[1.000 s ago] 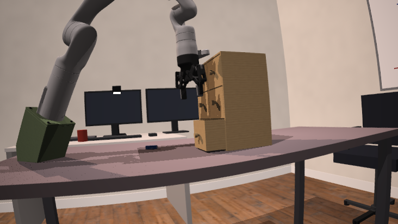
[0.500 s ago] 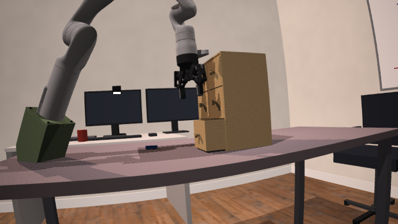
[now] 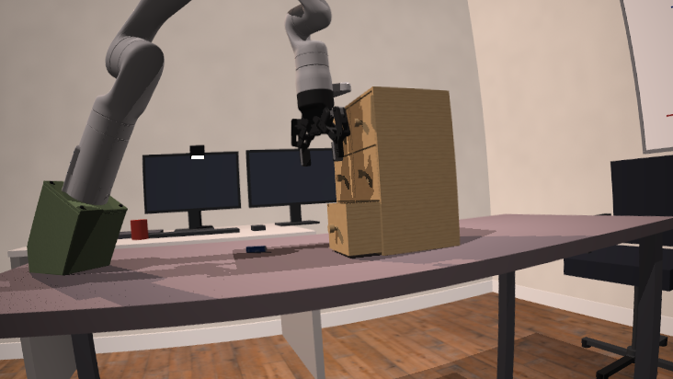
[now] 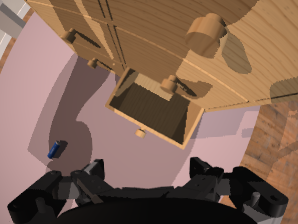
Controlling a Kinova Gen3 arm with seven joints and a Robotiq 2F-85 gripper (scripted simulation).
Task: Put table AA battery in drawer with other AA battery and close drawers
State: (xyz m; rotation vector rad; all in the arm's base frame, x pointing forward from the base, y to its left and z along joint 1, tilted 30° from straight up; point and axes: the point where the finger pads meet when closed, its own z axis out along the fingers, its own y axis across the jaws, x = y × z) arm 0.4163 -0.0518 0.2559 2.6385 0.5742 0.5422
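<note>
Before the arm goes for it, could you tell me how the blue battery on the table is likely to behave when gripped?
The battery looks small and rigid, probably light. If round, it may roll when nudged. It lies flat, so the open gripper must reach low.

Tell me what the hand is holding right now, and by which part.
Nothing. The hand hangs wide open beside the chest's upper drawers, and the AA battery lies on the table.
</note>
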